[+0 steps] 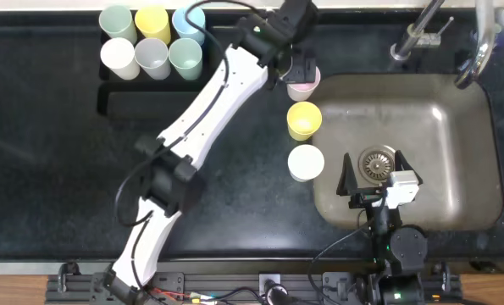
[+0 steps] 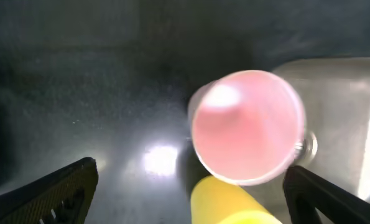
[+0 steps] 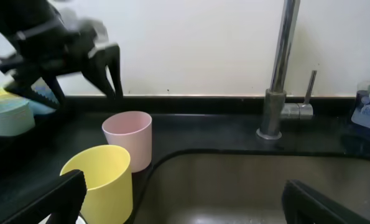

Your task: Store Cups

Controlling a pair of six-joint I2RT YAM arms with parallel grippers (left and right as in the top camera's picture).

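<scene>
Left claw is hanging wide open right above the pink cup, fingers spread either side of it. The cup stands upright on the black table by the sink's far-left corner. The yellow cup is just nearer and the white cup nearer still. Right claw sits released over the sink. The rack with more cups in it is far left.

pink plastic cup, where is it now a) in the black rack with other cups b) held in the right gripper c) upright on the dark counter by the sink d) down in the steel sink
c: the pink plastic cup stands upright on the dark counter beside the yellow plastic cup, outside the steel sink.
</scene>
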